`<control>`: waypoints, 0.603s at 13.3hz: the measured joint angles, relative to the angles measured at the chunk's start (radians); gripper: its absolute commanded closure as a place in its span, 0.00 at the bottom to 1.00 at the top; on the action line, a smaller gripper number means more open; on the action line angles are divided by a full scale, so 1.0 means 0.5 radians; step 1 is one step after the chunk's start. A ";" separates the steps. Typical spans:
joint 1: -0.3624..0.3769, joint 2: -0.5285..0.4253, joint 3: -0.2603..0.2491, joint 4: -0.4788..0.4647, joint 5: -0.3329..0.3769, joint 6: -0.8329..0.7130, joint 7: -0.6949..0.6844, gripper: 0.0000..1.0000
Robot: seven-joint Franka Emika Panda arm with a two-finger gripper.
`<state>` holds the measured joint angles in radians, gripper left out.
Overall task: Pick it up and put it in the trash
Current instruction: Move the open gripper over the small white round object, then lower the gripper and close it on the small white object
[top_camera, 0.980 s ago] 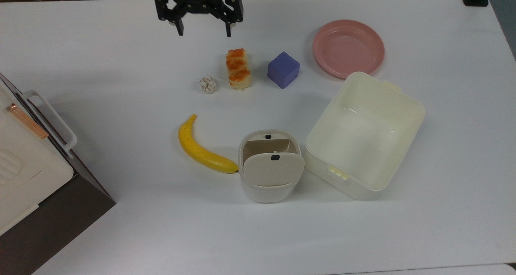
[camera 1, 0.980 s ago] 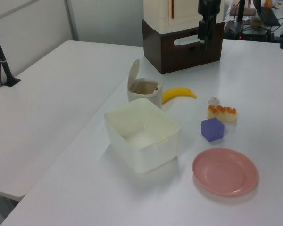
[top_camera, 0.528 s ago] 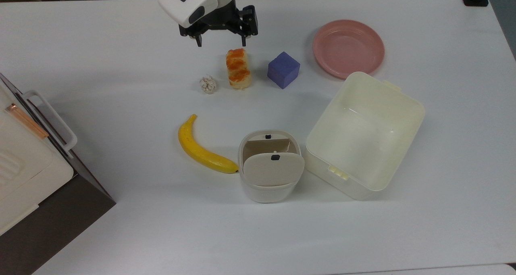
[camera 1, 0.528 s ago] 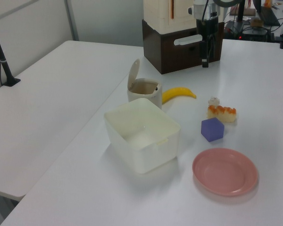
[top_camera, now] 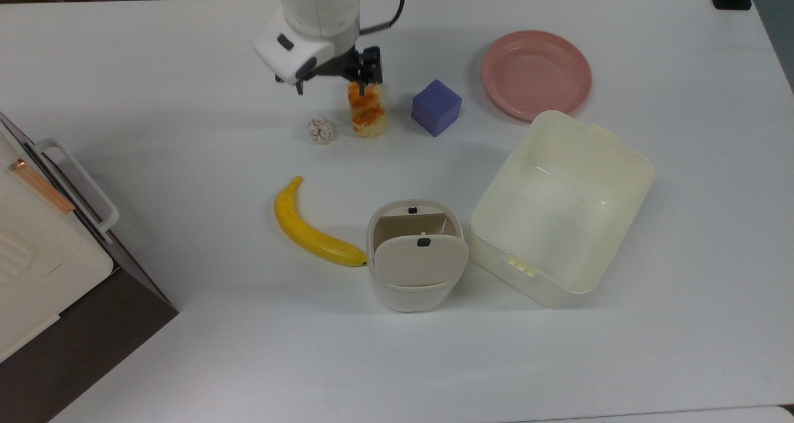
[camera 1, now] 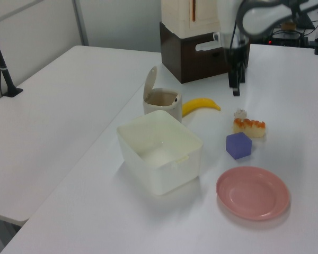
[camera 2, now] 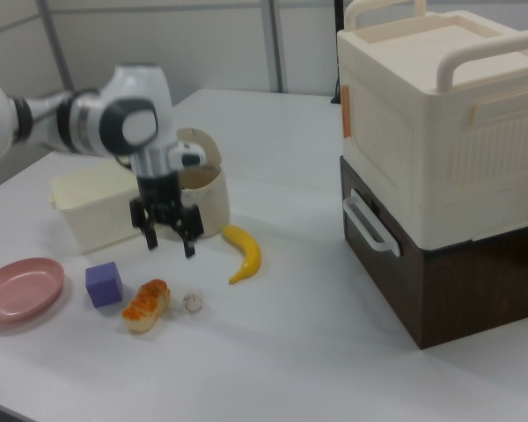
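Clearly in the approach step, the gripper (camera 2: 169, 243), jaws apart, hangs above the bench (top_camera: 186, 348) and must next drop onto the paper wad (top_camera: 321, 130) in the top view's upper left.

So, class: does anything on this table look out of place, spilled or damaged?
Nothing spilled or broken. The one bit of litter is the paper wad, lying loose on the table beside the bread; the bin stands lid-up.

A white table (top_camera: 186, 348) stands under even light. A second white table (camera 1: 47, 106) adjoins it in the left view. Grey wall panels (camera 2: 158, 44) rise behind.
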<state>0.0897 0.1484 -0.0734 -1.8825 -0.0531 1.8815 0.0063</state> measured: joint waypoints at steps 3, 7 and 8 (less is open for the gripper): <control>-0.007 0.015 -0.003 -0.201 -0.040 0.298 0.000 0.04; -0.019 0.029 -0.019 -0.239 -0.046 0.362 0.000 0.10; -0.019 0.046 -0.019 -0.241 -0.046 0.379 0.000 0.13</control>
<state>0.0800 0.1713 -0.0830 -2.0032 -0.0764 2.0710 0.0063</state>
